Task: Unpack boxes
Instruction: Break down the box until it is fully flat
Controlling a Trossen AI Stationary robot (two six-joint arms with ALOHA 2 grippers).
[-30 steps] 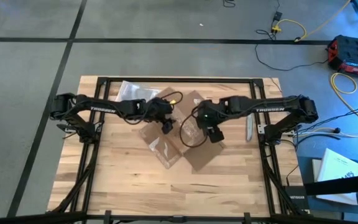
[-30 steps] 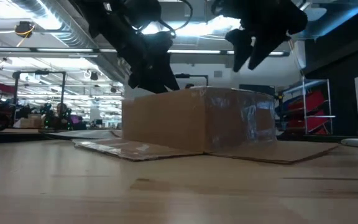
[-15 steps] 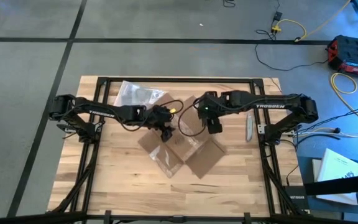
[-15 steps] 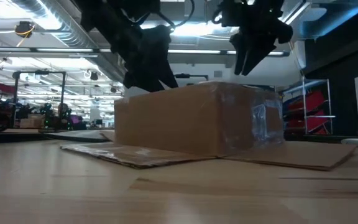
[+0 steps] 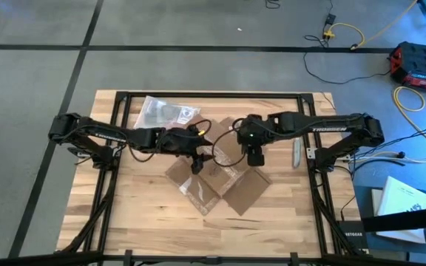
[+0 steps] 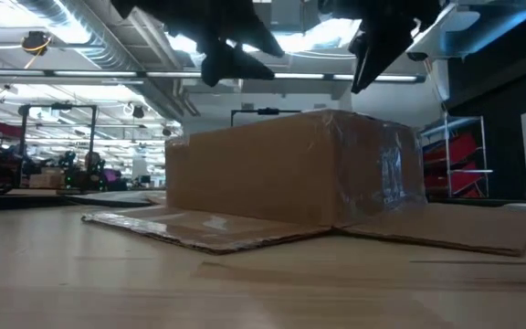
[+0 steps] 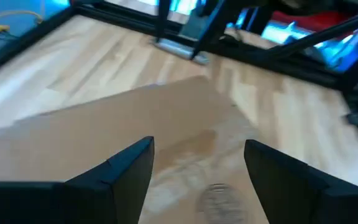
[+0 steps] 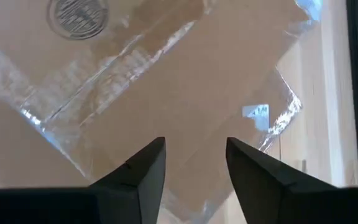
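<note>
Box [image 5: 217, 174] lies flaps spread beneath both grippers: left gripper [image 7: 197, 168] open above it, right gripper [image 8: 194, 158] open, empty.

The shallow brown cardboard box [image 5: 217, 174] lies flat near the middle of the desk [image 5: 154, 222], turned diagonally to the desk's edges, with opened flaps spread flat on the surface at two sides and strips of shiny clear tape across its top and one end.

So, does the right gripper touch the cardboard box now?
Apart. In the low view the right gripper hangs above the cardboard box, with background visible between them.
</note>
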